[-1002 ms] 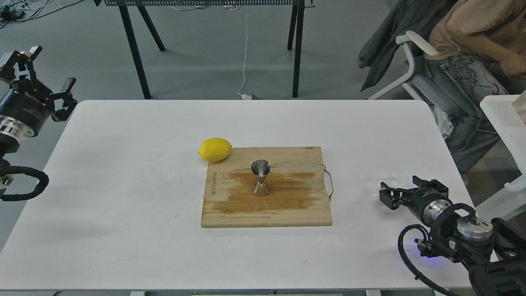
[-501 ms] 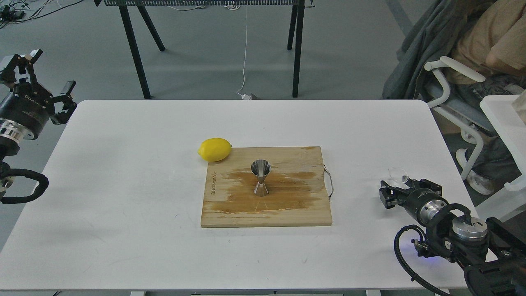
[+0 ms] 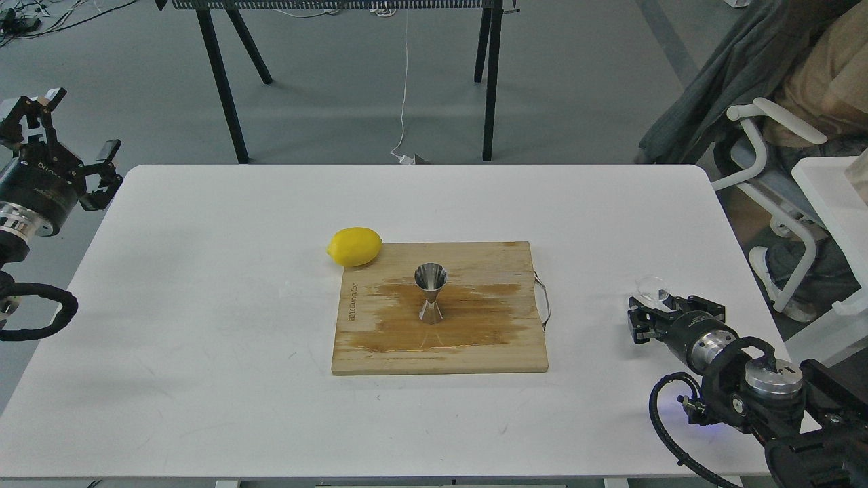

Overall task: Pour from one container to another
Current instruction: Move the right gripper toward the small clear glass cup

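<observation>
The steel jigger (image 3: 430,293) stands upright in the middle of a wooden cutting board (image 3: 488,352), on a wet brown stain. The clear cup (image 3: 652,287) is at the table's right edge, faint against the white top, with its rim showing. My right gripper (image 3: 668,308) is just in front of the cup, its fingers reaching to either side of it. I see this gripper from behind, so its hold on the cup is unclear. My left gripper (image 3: 71,132) hangs open off the table's far left corner, holding nothing.
A yellow lemon (image 3: 354,246) lies against the board's back left corner. A wire handle (image 3: 542,301) sticks out of the board's right side. A white chair (image 3: 773,169) with a seated person and a second white table (image 3: 831,196) are to the right.
My right gripper's fingers have drawn closer together around the cup, whose rim now shows more clearly. My left gripper has sunk a little. The chair and person have shifted right.
</observation>
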`<state>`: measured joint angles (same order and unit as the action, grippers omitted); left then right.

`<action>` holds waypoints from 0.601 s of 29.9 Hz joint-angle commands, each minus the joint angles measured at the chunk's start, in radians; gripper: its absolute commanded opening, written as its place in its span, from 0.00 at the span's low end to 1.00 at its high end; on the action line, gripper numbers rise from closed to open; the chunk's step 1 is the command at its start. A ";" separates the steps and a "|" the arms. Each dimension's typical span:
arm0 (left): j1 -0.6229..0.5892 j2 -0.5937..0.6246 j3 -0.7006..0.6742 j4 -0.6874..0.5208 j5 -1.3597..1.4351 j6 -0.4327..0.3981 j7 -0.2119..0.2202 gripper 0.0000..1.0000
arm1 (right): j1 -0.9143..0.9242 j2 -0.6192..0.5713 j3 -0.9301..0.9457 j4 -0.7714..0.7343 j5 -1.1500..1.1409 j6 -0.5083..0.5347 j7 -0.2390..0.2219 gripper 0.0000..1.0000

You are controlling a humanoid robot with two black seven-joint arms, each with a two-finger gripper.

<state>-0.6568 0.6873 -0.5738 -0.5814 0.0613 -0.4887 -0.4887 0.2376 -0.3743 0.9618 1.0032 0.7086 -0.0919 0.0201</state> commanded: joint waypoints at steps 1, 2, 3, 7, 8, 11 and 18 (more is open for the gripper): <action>0.003 0.000 0.000 0.000 0.000 0.000 0.000 0.94 | 0.000 0.000 0.000 0.000 0.000 0.001 0.000 0.37; 0.003 0.000 0.000 0.000 0.000 0.000 0.000 0.94 | 0.000 0.000 0.000 0.000 0.000 0.003 0.000 0.37; 0.003 0.000 0.000 0.000 0.000 0.000 0.000 0.94 | 0.000 0.000 0.000 0.000 0.000 0.004 0.000 0.37; 0.003 -0.012 0.000 0.001 0.002 0.000 0.000 0.94 | -0.003 0.000 -0.003 0.009 -0.004 0.009 0.000 0.37; 0.003 -0.012 0.000 0.002 0.000 0.000 0.000 0.94 | -0.003 0.000 -0.003 0.014 -0.008 0.011 0.001 0.37; 0.003 -0.012 0.000 0.002 0.002 0.000 0.000 0.94 | -0.001 0.000 -0.003 0.018 -0.026 0.023 0.001 0.36; 0.005 -0.012 0.000 0.002 0.000 0.000 0.000 0.94 | 0.002 0.000 -0.003 0.109 -0.083 0.028 0.006 0.36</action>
<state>-0.6521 0.6750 -0.5737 -0.5798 0.0619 -0.4887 -0.4887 0.2375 -0.3743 0.9586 1.0627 0.6660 -0.0646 0.0235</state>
